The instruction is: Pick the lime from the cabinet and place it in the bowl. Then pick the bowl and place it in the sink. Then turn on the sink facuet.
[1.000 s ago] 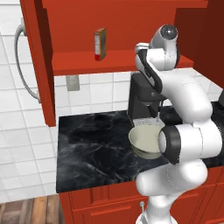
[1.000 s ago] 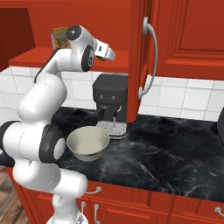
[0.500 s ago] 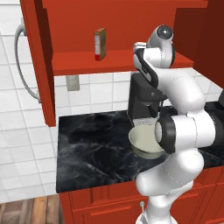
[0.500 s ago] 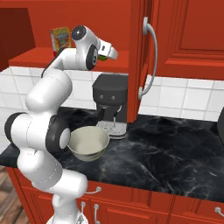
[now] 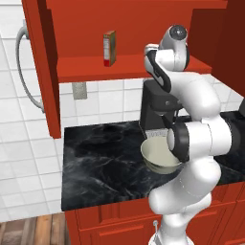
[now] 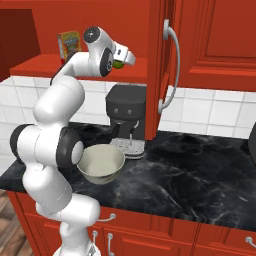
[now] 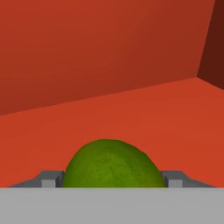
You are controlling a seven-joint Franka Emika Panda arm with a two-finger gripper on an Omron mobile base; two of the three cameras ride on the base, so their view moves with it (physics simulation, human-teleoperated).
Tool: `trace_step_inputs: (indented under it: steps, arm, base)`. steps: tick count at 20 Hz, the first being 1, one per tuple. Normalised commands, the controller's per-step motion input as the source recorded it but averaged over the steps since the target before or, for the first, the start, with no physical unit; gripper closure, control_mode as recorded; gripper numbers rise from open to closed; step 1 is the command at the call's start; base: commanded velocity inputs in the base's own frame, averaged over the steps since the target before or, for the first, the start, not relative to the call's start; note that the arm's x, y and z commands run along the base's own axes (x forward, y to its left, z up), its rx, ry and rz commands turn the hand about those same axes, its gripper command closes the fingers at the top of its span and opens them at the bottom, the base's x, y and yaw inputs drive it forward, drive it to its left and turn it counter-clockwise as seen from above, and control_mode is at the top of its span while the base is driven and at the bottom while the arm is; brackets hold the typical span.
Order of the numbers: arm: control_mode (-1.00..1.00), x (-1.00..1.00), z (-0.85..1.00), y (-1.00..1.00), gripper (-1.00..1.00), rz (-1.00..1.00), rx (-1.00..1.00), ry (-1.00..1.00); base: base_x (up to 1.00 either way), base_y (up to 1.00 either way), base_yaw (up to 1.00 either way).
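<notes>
The lime (image 7: 111, 164) lies on the red shelf (image 7: 144, 113) of the open red cabinet (image 5: 95, 67), right in front of the hand camera. My gripper (image 7: 113, 180) reaches into the cabinet with one grey fingertip (image 7: 50, 179) on each side of the lime; the jaws stand open, close to its sides. From the right base view the lime (image 6: 118, 63) shows as a green spot at the gripper (image 6: 120, 62). The off-white bowl (image 5: 160, 155) (image 6: 101, 161) stands empty on the black counter below. The sink and the sink facuet are out of view.
A dark coffee machine (image 5: 155, 105) (image 6: 127, 117) stands on the marble counter (image 5: 95, 153) behind the bowl. A small carton (image 5: 109, 48) (image 6: 69, 45) stands on the shelf to the left. The cabinet's open doors (image 5: 40, 62) (image 6: 162, 65) flank the arm.
The hand has pushed a little deeper onto the shelf toward the lime, and its fingers have started to narrow around it. The bowl has not moved.
</notes>
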Motion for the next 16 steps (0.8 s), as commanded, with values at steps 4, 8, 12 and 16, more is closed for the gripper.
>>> trace_step_inputs:
  steps: [4, 8, 12, 16]
  arm:
    - [-1.0, 0.0, 0.0, 0.0, 1.0, 0.0, 0.0, 0.01]
    - [-1.0, -0.23, 0.0, -0.03, 1.0, 0.0, 0.0, -0.01]
    - [-1.0, -0.95, 0.0, 0.0, 1.0, 0.0, 0.0, -0.09]
    - [-1.0, -1.0, 0.0, 0.0, 1.0, 0.0, 0.0, -0.13]
  base:
    - [0.0, 0.0, 0.0]
    - [0.0, 0.0, 0.0]
    - [0.0, 0.0, 0.0]
    - [0.0, 0.0, 0.0]
